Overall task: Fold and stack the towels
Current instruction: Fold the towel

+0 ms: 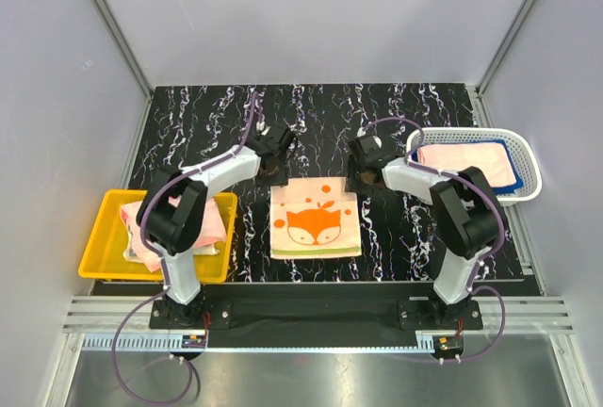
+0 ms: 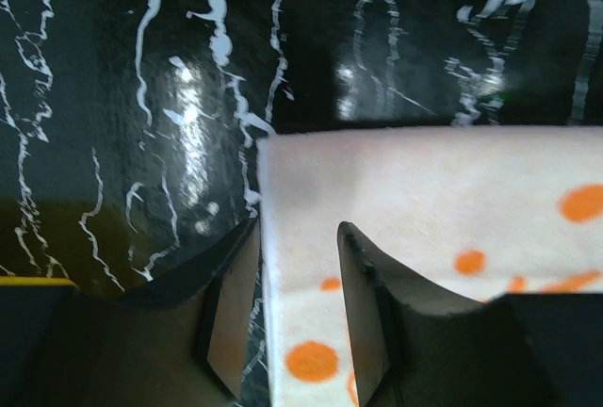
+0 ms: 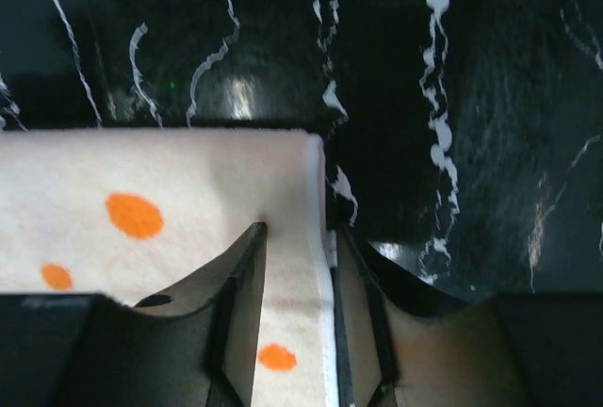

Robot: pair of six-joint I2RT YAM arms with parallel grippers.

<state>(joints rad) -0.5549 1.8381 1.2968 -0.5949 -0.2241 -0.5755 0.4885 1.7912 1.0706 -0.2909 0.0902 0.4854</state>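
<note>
A cream towel (image 1: 316, 223) with an orange fox and orange dots lies folded flat on the black marbled table. My left gripper (image 1: 280, 170) is at its far left corner, open. In the left wrist view that gripper (image 2: 300, 228) straddles the towel's (image 2: 433, 190) left edge, one finger over the cloth and the other over the table. My right gripper (image 1: 353, 179) is at the far right corner. In the right wrist view it (image 3: 300, 230) stands open astride the towel's (image 3: 188, 181) right edge, with its left fingertip (image 3: 252, 237) over the cloth.
A yellow bin (image 1: 102, 249) at the left holds pink towels (image 1: 188, 223). A white mesh basket (image 1: 529, 160) at the right holds a salmon-pink towel (image 1: 466, 164) on a blue one (image 1: 510, 157). Grey walls enclose the table.
</note>
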